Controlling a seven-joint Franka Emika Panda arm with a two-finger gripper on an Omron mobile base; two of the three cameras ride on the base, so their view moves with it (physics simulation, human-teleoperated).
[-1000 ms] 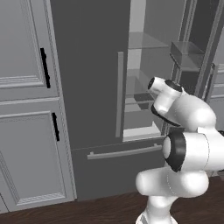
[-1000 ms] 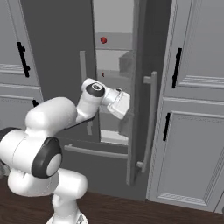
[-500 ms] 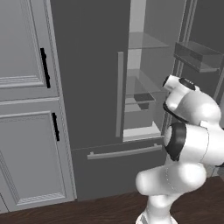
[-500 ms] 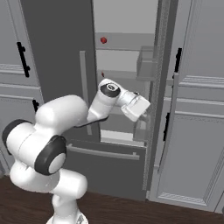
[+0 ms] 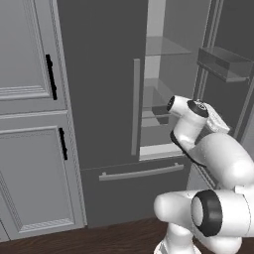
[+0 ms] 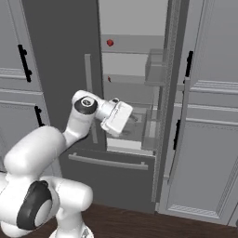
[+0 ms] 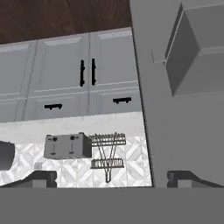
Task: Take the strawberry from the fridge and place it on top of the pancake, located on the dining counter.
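Dark grey fridge (image 6: 56, 56) with its right door (image 6: 174, 93) swung open, further out than half a second ago, with more of the pale interior showing in the right base view. Bright red strawberry (image 6: 110, 42) resting on an upper glass shelf (image 6: 135, 50) near the left side of the opening, in the same spot as before. Smaller dark red sliver (image 6: 109, 79) one shelf lower. White arm reaching toward the gap, its hand drawn back to the left of where it sat half a second ago and now in front of the lower shelves, well below the strawberry and apart from it. Claw (image 7: 112, 177) released, fingers (image 7: 41, 177) spread wide with nothing between them, exactly as spread as a second ago. Along the hand view, rolled over: grey cabinet doors with black handles (image 7: 87, 72), a toaster (image 7: 68, 145) and a wire rack (image 7: 107, 151) on a patterned surface, the fridge door's edge and a door bin (image 7: 197, 48) at the right. In the left base view, wrist (image 5: 191, 111) near the open side, beside the long pale handle (image 5: 135, 106) of the shut left door; door bin (image 5: 223, 63) further right than in the earlier frame. Bottom drawer (image 5: 141, 173) shut.
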